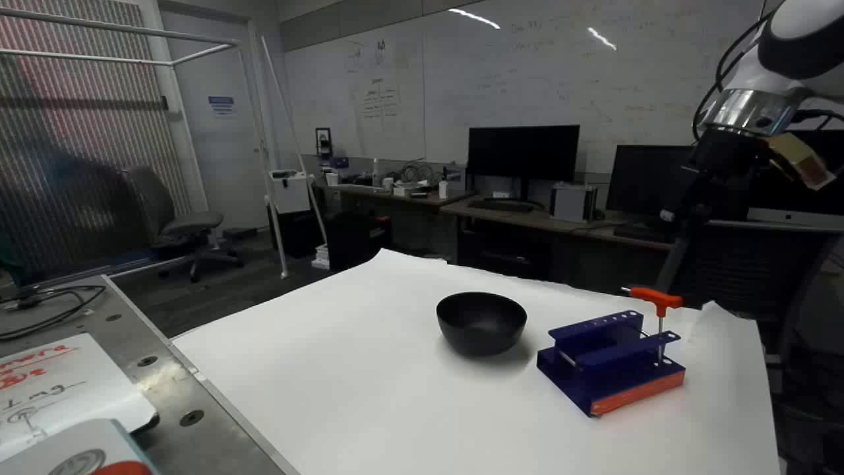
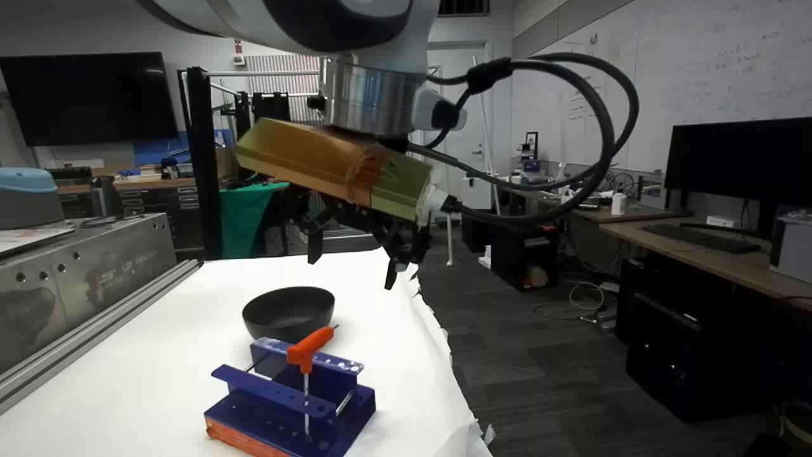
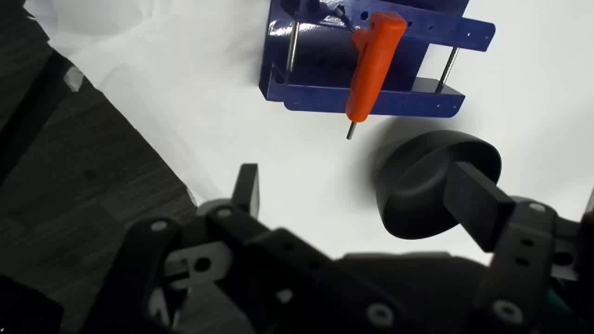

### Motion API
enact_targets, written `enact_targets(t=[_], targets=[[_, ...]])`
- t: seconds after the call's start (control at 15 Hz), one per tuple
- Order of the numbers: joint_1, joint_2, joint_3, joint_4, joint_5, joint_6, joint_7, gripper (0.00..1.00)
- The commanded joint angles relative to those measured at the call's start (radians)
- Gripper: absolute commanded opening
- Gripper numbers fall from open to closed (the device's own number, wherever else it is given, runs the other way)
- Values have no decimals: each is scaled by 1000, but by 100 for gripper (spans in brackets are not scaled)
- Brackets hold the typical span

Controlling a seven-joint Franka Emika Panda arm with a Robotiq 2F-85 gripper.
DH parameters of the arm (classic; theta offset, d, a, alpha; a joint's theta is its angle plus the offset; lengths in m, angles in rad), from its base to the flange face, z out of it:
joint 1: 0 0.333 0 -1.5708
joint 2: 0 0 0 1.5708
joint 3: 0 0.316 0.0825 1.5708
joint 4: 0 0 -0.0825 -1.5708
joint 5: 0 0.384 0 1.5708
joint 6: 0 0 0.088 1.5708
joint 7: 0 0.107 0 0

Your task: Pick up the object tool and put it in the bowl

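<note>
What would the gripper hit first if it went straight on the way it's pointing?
Probably the orange tool, standing up in the blue rack. The gripper points down, jaws apart. Depth is unclear, though; it might meet the rack or white sheet instead.

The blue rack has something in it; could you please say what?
The orange-handled tool stands upright in the blue rack, shaft pointing down. In the wrist view the tool covers part of the rack; the shaft's tip cannot be made out.

A T-handled key (image 1: pixel 661 299) stands upright in the blue rack (image 1: pixel 610 357) beside the bowl (image 1: pixel 482 340)
</note>
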Motion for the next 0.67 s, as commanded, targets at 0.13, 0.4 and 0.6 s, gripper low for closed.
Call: enact_targets(t=[0.13, 0.4, 0.6], targets=[[-49, 33, 101, 24, -59, -8, 122, 100], [-57, 124, 220, 47, -148, -68, 351, 100], [-46, 179, 261, 70, -138, -125, 419, 100]])
